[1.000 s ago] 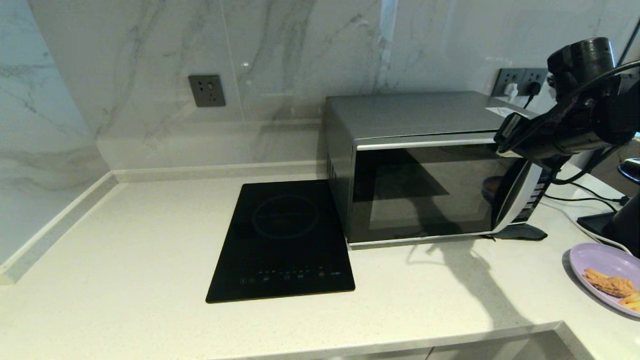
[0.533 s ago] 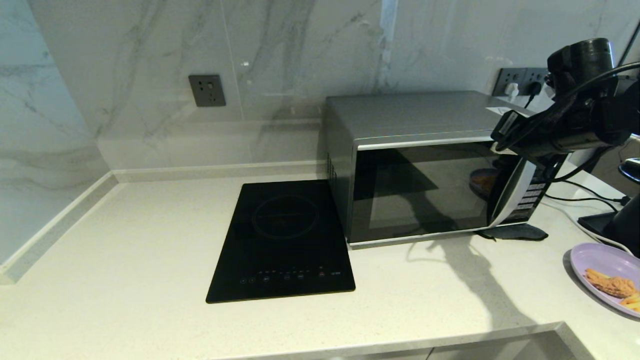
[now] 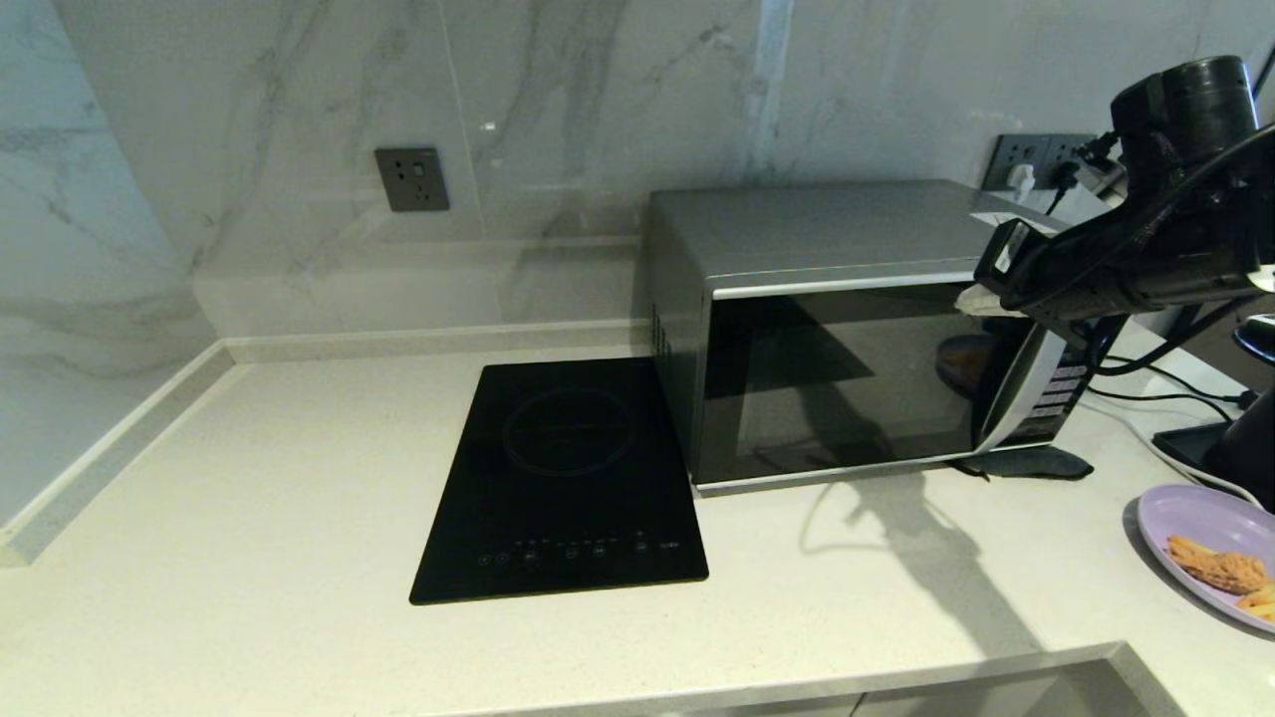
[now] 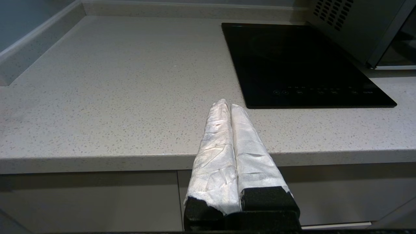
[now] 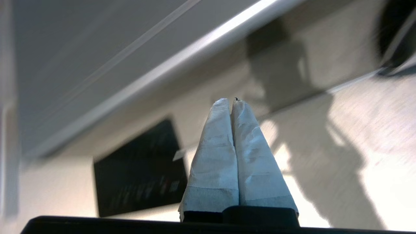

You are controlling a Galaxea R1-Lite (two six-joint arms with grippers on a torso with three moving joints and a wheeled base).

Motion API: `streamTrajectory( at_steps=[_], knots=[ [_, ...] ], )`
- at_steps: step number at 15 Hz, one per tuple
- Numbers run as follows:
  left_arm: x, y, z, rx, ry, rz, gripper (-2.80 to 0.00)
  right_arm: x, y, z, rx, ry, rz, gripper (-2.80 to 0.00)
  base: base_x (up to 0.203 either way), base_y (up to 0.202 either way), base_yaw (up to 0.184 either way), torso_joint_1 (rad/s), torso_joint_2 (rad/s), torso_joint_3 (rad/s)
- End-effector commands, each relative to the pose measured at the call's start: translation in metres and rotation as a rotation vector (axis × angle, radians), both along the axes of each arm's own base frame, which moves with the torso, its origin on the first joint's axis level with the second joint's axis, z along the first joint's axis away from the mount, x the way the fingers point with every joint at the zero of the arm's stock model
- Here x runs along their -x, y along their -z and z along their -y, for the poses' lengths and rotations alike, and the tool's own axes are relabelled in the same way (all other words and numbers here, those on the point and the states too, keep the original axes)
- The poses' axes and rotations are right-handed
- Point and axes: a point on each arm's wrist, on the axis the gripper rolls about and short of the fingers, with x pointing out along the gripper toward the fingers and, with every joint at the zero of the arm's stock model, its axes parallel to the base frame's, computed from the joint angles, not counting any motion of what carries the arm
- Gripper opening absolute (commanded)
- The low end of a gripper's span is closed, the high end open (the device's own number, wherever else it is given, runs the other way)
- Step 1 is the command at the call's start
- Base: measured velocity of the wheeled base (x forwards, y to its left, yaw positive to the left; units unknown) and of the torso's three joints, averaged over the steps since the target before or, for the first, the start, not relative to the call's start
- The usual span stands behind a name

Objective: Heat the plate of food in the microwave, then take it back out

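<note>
1. The right gripper (image 5: 231, 101) is seen with its two white-wrapped fingers (image 5: 213, 152) pressed together, nothing held between them; in the head view its tip (image 3: 981, 299) is found at the upper right corner of the microwave door, beside the curved handle (image 3: 1026, 390).
2. The left gripper (image 4: 227, 105) is likewise seen closed and empty; it is parked low in front of the countertop (image 4: 113, 97) edge.
3. The microwave (image 3: 827, 329) is shown as a boxy silver oven with a dark glass door (image 3: 837, 383), its door shut; its long axis runs left to right along the wall, the door facing the robot.
4. The plate of food (image 3: 1200, 543) is a shallow lavender round plate carrying brown and golden fried pieces; it lies flat on the countertop at the far right, well apart from the microwave, partly cut by the picture edge.
5. A flat black cooktop (image 3: 563, 478) lies just left of the microwave.
6. The plate is shown only by the head view; the left wrist view best shows the vent holes (image 4: 328, 11) in the microwave's side; the right wrist view gives a blurred, tilted cooktop (image 5: 139, 169).
</note>
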Motion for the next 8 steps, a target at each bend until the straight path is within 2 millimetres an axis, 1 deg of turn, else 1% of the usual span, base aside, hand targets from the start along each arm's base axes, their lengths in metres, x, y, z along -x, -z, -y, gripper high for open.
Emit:
streamTrajectory(
  at_steps=[1, 3, 5, 6, 8],
  knots=[
    [0.0, 0.0, 0.0, 0.001, -0.001, -0.001, -2.8, 0.026, -0.014, -0.019, -0.012, -0.077, 0.015, -2.8, 0.0, 0.0, 0.0, 0.0, 0.0, 0.0],
    [0.0, 0.0, 0.0, 0.001, -0.001, -0.001, -2.8, 0.041, -0.018, -0.031, -0.016, -0.125, 0.021, -2.8, 0.0, 0.0, 0.0, 0.0, 0.0, 0.0],
    [0.0, 0.0, 0.0, 0.001, -0.001, -0.001, -2.8, 0.064, -0.025, -0.041, -0.014, -0.186, 0.028, -2.8, 0.0, 0.0, 0.0, 0.0, 0.0, 0.0],
    [0.0, 0.0, 0.0, 0.001, -0.001, -0.001, -2.8, 0.074, -0.026, -0.05, -0.011, -0.231, 0.021, -2.8, 0.0, 0.0, 0.0, 0.0, 0.0, 0.0],
    [0.0, 0.0, 0.0, 0.001, -0.001, -0.001, -2.8, 0.086, -0.025, -0.066, 0.001, -0.296, 0.007, -2.8, 0.0, 0.0, 0.0, 0.0, 0.0, 0.0]
  ],
)
